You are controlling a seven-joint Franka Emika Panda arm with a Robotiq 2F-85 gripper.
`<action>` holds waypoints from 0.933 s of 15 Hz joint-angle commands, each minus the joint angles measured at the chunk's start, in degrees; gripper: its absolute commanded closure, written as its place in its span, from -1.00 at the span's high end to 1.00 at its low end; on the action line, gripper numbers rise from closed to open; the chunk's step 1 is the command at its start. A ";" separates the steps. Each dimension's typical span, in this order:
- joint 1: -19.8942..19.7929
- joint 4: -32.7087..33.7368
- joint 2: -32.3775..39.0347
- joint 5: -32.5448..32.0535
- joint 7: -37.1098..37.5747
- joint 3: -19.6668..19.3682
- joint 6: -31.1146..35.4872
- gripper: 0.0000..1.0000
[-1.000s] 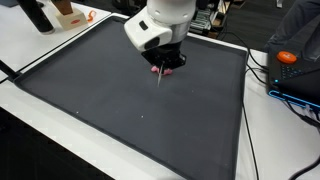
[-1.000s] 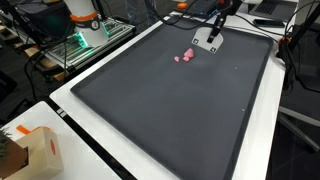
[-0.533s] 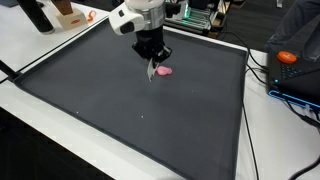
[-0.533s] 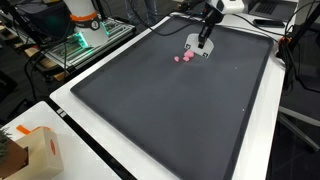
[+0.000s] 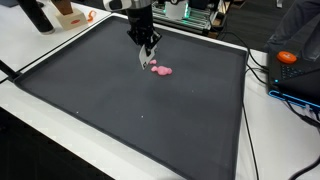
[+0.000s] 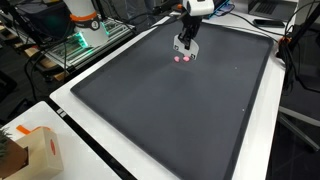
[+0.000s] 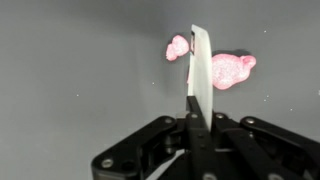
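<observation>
My pincer [image 7: 193, 120] is clamped on a thin white strip [image 7: 203, 70], at its base end. Judged light, stiff-ish; pink lumps [image 7: 232, 70] adj. look soft.

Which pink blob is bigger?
The bigger pink blob lies right of the white blade in the wrist view; the smaller pink blob sits left of it.

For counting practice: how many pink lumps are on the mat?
2: small lump left of the white strip in the tool, larger lump right of it; strip may hide more.
</observation>
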 commanded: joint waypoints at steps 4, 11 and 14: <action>-2.36 -10.90 -8.26 8.22 -3.65 -0.84 6.05 -0.98; -4.37 -16.78 -12.30 22.76 -9.94 -1.34 10.42 -0.98; -4.69 -18.10 -13.13 29.70 -13.97 -1.56 10.68 -0.98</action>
